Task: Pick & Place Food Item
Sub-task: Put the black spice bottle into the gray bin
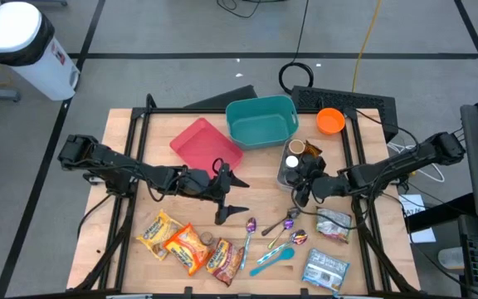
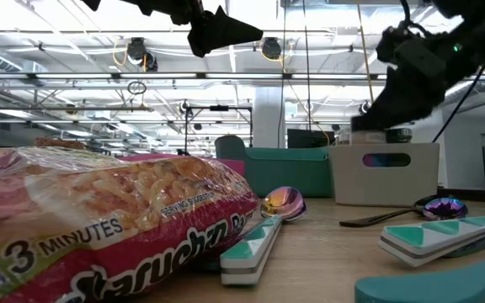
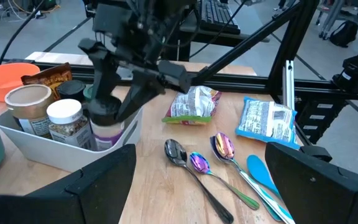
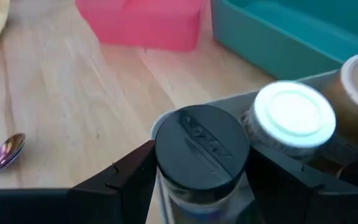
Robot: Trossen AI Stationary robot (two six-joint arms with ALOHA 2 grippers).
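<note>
A white bin (image 1: 291, 166) with several jars stands right of the table's middle. My right gripper (image 4: 201, 168) is part open around a black-lidded jar (image 4: 201, 146) at the bin's near corner; a white-lidded jar (image 4: 294, 115) stands beside it in the bin. My left gripper (image 1: 237, 195) hovers open over the table's middle, left of the bin, with nothing between its fingers. Orange snack bags (image 1: 181, 245) lie flat at the near left, and foil packets (image 1: 334, 224) lie at the near right. My right gripper has the jar's upper body just under the black lid (image 4: 163, 186) between its two fingers, one on each side. The fingers (image 3: 98, 81) slant down from the table's right. The jar (image 3: 107, 134) stays upright at the bin's corner; whether its base rests on anything I cannot tell.
A teal bin (image 1: 261, 120) and a pink tray (image 1: 206, 143) stand at the far middle, with an orange bowl (image 1: 330, 120) to their right. Several spoons (image 1: 276, 232) lie near the front, between the bags and the packets. Bare wood shows between the two grippers.
</note>
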